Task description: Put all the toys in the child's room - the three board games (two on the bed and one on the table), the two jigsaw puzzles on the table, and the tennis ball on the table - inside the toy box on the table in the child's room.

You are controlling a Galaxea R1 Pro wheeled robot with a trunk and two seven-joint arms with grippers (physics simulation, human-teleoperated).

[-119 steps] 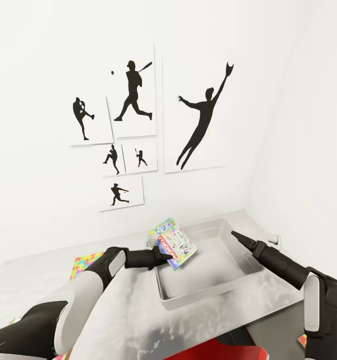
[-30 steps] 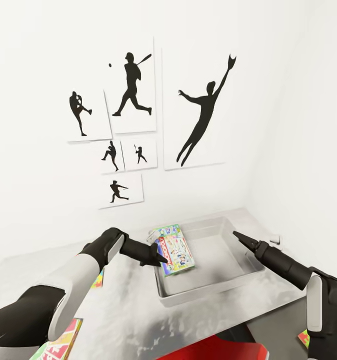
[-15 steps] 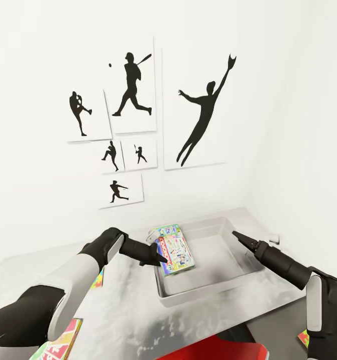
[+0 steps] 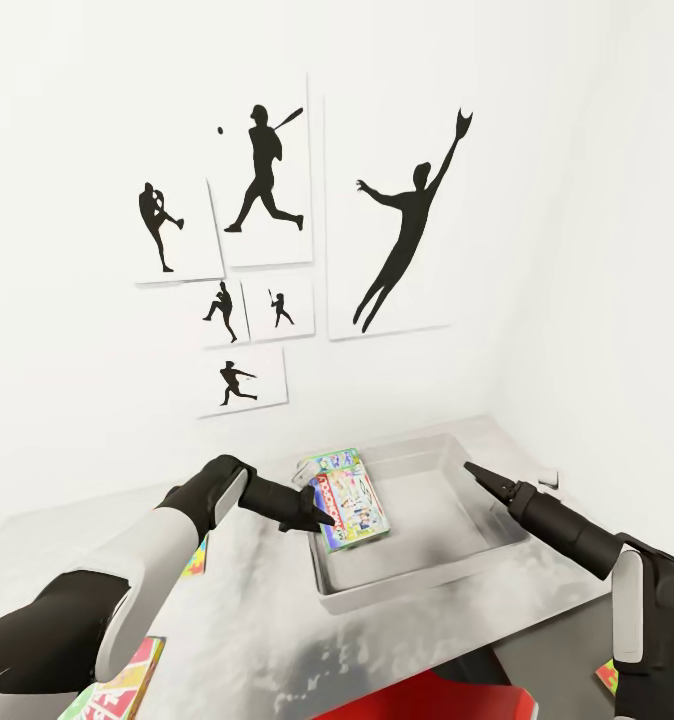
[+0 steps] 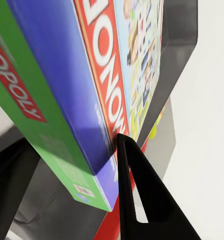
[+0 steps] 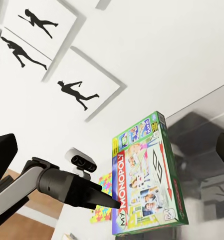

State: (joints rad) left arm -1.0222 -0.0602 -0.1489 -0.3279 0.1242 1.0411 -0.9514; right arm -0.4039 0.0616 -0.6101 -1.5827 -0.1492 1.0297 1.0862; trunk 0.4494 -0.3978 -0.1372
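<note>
Head view: the Monopoly board game [image 4: 349,497] is held tilted over the far left corner of the toy box [image 4: 447,560], gripped at its edge by the left gripper [image 4: 322,519]. If released so, it could be left leaning on the rim. The right gripper [image 4: 469,467] hangs over the toy box, open and empty.

Left wrist view: the box edge is pinched between the fingers [image 5: 141,195].

Right wrist view: the game [image 6: 146,175] is seen above the toy box, held by its lower corner.

"MY MONOPOLY" on the board game [image 6: 144,187] lid; "MONOPOLY" along its green side.
</note>
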